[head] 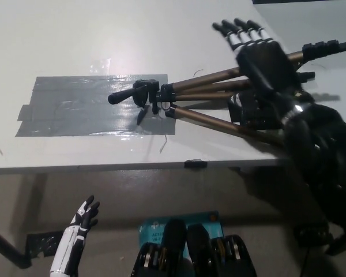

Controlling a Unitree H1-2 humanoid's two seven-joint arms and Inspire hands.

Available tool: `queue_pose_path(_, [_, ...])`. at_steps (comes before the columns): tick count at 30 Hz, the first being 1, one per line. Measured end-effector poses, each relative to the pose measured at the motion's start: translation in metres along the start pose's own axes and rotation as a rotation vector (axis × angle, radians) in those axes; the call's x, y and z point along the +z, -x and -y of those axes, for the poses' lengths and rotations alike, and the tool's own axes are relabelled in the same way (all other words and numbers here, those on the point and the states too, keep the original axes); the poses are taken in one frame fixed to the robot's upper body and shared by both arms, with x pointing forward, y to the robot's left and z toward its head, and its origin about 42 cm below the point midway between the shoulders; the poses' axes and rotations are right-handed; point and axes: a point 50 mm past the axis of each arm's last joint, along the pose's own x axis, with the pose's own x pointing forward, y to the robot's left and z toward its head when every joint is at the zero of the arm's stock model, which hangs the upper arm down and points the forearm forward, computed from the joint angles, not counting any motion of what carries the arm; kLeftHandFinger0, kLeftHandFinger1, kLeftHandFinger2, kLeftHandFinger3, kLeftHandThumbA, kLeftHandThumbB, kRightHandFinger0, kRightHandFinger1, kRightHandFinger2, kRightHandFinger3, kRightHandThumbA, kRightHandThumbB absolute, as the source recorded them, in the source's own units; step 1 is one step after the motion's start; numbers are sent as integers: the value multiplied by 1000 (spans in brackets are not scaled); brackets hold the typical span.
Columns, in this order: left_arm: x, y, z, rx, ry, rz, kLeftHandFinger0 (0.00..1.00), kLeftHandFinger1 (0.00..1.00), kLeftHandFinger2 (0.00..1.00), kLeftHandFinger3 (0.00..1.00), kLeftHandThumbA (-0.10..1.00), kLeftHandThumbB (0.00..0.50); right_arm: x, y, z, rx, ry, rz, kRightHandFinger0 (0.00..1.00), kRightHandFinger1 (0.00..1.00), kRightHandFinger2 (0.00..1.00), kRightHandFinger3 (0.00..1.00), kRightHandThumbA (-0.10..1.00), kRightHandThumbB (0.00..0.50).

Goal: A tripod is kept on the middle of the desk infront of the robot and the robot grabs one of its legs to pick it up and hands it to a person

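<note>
On the bench [75,34] the tripod [207,97] is laid flat, legs splayed rightward; the right hand [264,60] is held over them, fingers [240,36] released and spread, seemingly readied for a leg grasp, while the left hand [85,214] is rested open below the bench edge.

— Any writing or numbers legible here?
— Only fragments. A blue box [153,229] on the floor [104,190] carries pale print, too small and partly hidden to read in full.
</note>
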Motion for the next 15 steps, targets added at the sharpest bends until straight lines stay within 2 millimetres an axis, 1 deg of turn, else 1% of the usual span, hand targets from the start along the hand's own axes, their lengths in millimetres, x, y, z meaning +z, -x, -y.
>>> queue_pose_path(1, [0, 0, 0, 0, 0, 0, 1000, 1000, 1000, 1000, 1000, 72, 0, -3, -2, 15, 18, -9, 1000, 1000, 1000, 1000, 1000, 479])
queue_pose_path(5, [1, -1, 0, 0, 1, 4, 1000, 1000, 1000, 1000, 1000, 73, -11, -29, -15, 116, 149, -82, 1000, 1000, 1000, 1000, 1000, 480])
queue_pose_path(6, [2, -3, 0, 0, 0, 9, 1000, 1000, 1000, 1000, 1000, 64, -17, -38, -16, 141, 184, -109, 1000, 1000, 1000, 1000, 1000, 480])
queue_pose_path(7, [3, -5, 0, -1, -1, 13, 1000, 1000, 1000, 1000, 1000, 55, -19, -41, -16, 151, 199, -120, 1000, 1000, 1000, 1000, 1000, 479])
queue_pose_path(8, [5, -6, 0, -1, -1, 17, 1000, 1000, 1000, 1000, 988, 56, -22, -45, -16, 162, 217, -133, 1000, 1000, 1000, 1000, 998, 479])
queue_pose_path(9, [7, -8, 0, -1, -2, 24, 1000, 1000, 1000, 1000, 968, 41, -27, -52, -16, 179, 245, -152, 1000, 1000, 1000, 1000, 997, 479])
queue_pose_path(12, [8, -8, 0, -2, -1, 27, 1000, 1000, 1000, 1000, 932, 9, -34, -59, -17, 197, 282, -175, 1000, 1000, 1000, 1000, 1000, 476])
queue_pose_path(15, [8, -8, 1, -6, -1, 26, 1000, 1000, 1000, 1000, 904, 15, -41, -62, -21, 206, 309, -194, 1000, 1000, 1000, 1000, 1000, 474])
